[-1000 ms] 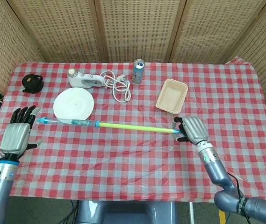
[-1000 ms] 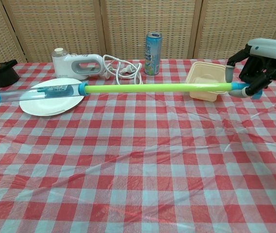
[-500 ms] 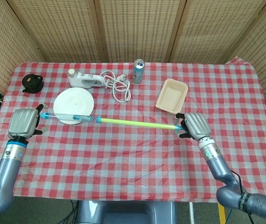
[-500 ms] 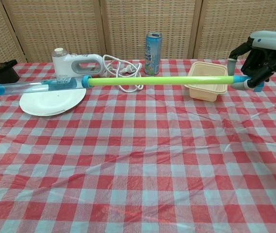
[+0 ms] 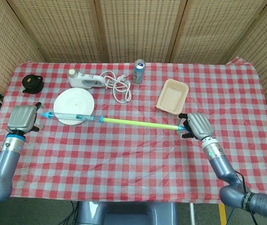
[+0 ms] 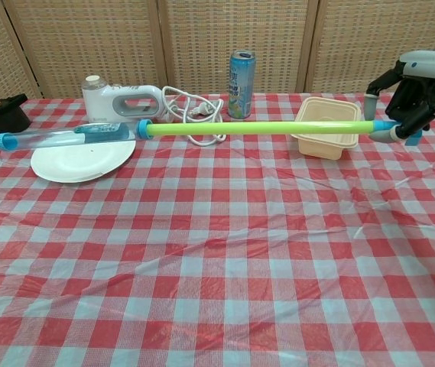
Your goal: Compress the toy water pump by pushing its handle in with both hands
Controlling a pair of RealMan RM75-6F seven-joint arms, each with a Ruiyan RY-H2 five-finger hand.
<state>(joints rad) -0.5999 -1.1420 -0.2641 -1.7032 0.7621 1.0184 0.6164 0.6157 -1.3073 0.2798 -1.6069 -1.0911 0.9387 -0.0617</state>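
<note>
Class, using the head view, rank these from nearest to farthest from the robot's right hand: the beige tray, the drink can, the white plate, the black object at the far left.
From the right hand:
1. Beige tray, just above-left.
2. Drink can, table's back centre.
3. White plate, left side.
4. Black object, far-left corner.

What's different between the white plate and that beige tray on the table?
The white plate is round and nearly flat; the beige tray is rectangular with rounded corners and raised walls. The plate lies on the robot's left side, under the clear barrel of the toy water pump; the tray lies on the robot's right, with the pump's yellow rod passing in front of it. Both are empty and rest on the checked tablecloth.
</note>
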